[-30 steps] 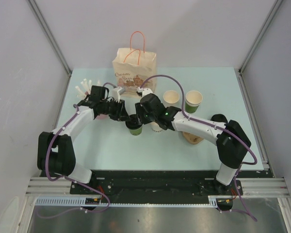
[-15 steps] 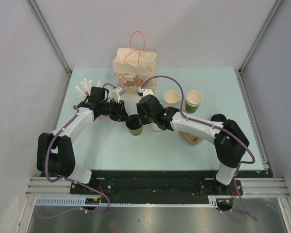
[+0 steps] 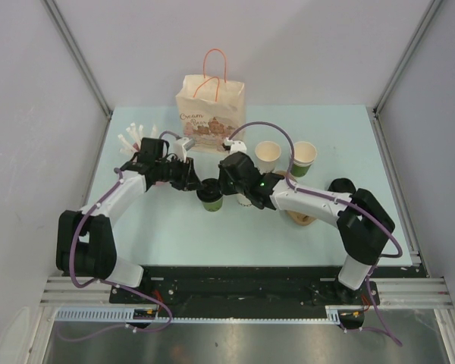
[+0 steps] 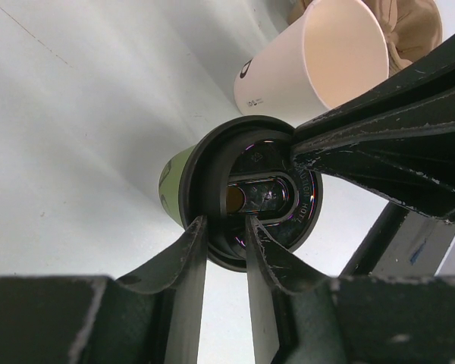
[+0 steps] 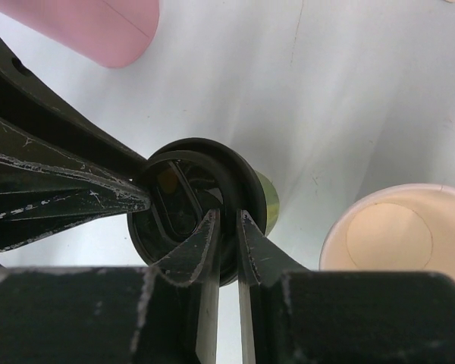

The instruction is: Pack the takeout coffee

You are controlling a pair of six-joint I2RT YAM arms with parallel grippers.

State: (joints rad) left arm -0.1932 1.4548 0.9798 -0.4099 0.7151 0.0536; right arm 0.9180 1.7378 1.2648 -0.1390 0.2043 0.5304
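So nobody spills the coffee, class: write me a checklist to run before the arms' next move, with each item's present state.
1. The green cup stands upright: ok.
2. The black lid sits flat: cannot tell.
3. The left tool pinches the lid's rim: ok.
4. The right tool pinches the rim further round: ok.
5. The lidless white cup stands clear of the lid: ok.
6. The paper bag stands upright: ok.

The round black plastic lid [image 4: 212, 159] looked smooth and glossy, above the matt wall of the dark green paper cup [image 4: 169, 178]. On the left gripper [image 4: 226, 221], the black plastic fingers [image 4: 188, 262] were dull and scuffed with pale scratches. The lidless white paper cup [image 4: 318, 68] and the pale table [image 4: 76, 114] looked smooth and matt.
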